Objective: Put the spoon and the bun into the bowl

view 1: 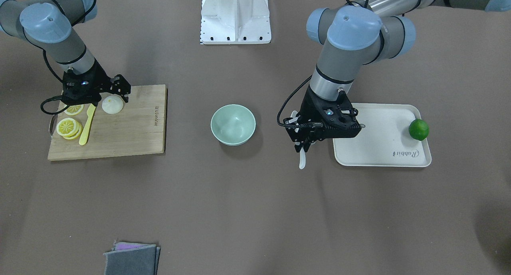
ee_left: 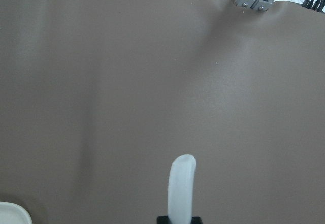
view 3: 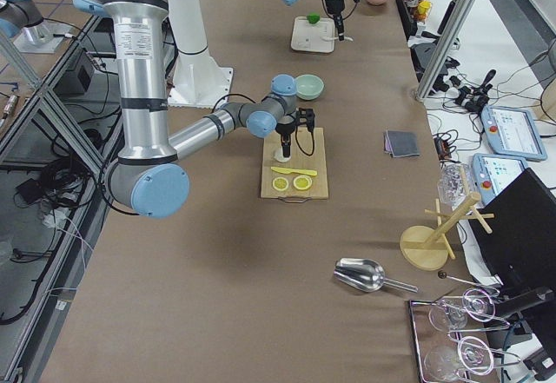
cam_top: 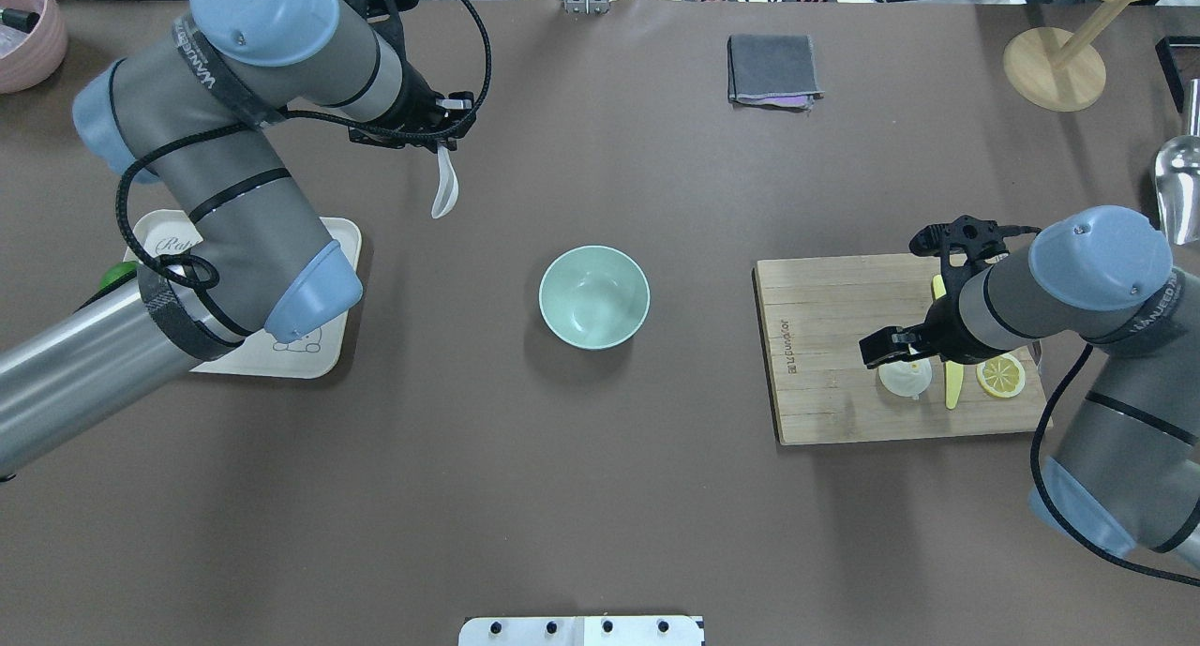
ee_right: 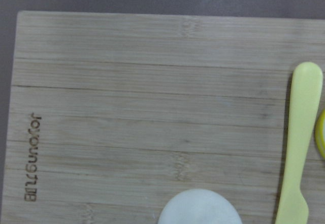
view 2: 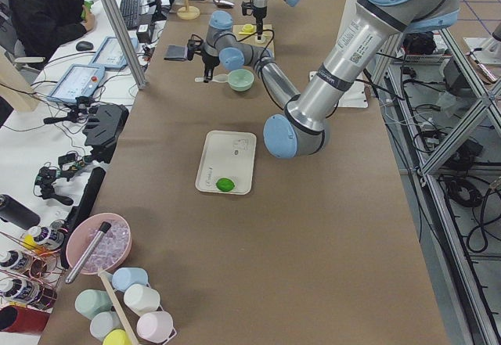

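The mint-green bowl (view 1: pixel 233 124) stands empty at the table's middle, and it also shows in the overhead view (cam_top: pixel 593 296). My left gripper (view 1: pixel 303 147) is shut on the white spoon (view 1: pixel 302 160) and holds it above the table beside the white tray; the overhead view shows the spoon (cam_top: pixel 443 192) hanging from the gripper (cam_top: pixel 441 149). The white bun (view 1: pixel 112 105) sits on the wooden cutting board (view 1: pixel 131 123). My right gripper (view 1: pixel 108 97) hovers right over the bun (cam_top: pixel 906 380) and looks open. The right wrist view shows the bun (ee_right: pixel 199 208) at its bottom edge.
A white tray (view 1: pixel 379 147) holds a green lime (view 1: pixel 418 129). Lemon slices (view 1: pixel 68 127) and a yellow plastic knife (view 1: pixel 87 125) lie on the board next to the bun. A folded grey cloth (view 1: pixel 131 259) lies at the operators' edge. The robot base (view 1: pixel 235 15) is opposite.
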You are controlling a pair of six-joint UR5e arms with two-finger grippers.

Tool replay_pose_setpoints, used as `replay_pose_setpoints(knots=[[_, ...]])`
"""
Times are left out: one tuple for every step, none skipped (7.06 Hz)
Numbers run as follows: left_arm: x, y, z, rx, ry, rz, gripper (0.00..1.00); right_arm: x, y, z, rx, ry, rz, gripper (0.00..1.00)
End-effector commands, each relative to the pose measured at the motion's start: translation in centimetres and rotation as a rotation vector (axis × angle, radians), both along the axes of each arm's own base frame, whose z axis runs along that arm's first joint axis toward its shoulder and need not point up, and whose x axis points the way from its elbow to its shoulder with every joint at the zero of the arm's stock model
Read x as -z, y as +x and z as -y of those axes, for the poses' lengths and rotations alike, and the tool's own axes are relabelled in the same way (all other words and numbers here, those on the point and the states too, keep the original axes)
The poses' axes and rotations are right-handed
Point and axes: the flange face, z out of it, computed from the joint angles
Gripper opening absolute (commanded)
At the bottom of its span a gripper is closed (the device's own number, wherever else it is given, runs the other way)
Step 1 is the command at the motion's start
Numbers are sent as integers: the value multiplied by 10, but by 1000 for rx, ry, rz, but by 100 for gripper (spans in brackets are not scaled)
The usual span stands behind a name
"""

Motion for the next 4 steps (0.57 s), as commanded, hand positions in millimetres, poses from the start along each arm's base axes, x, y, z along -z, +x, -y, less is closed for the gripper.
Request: replay_pose_setpoints(knots=[[1, 0, -1, -2, 2, -1, 0, -7, -11, -9, 4, 19, -36, 68], [-1, 1, -1, -2, 0, 1, 0, -10, -16, -14, 14, 18, -43, 40], [-1, 1, -1, -2, 0, 1, 0, -10, -17, -14, 23, 31, -44, 9], [1, 1, 0, -1, 0, -1, 0, 2, -17, -15, 30, 39, -19, 0]])
